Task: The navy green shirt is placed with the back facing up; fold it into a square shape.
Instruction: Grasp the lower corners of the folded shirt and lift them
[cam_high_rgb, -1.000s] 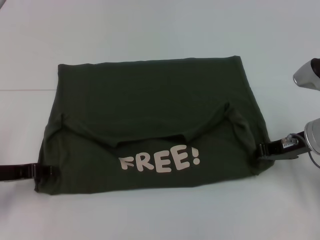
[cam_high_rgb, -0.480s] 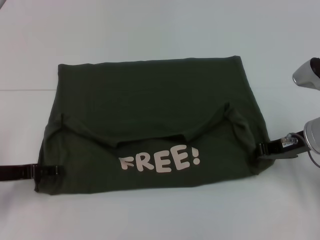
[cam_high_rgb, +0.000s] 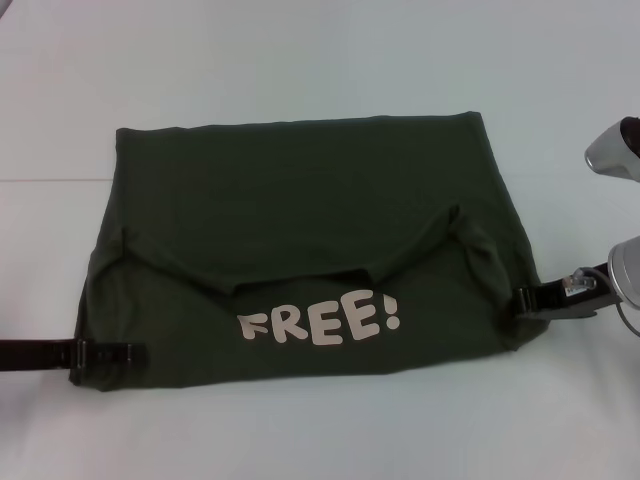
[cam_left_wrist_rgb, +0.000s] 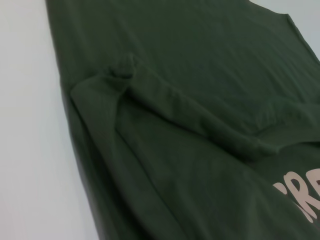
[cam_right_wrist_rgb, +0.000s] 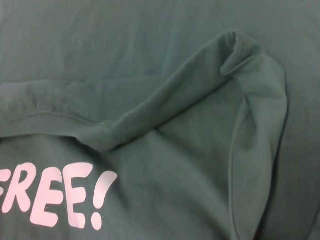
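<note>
Two pincers flank our shirt, folded flat mid-surface with lettering up, the left pincer reaching onto its near corner, the right pincer at the opposite edge, closure indiscernible, so uneven lifting could skew the fold.

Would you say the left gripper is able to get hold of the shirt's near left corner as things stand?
Probably yes: the left gripper already lies over the near left corner of the navy green shirt, with nothing in between.
</note>
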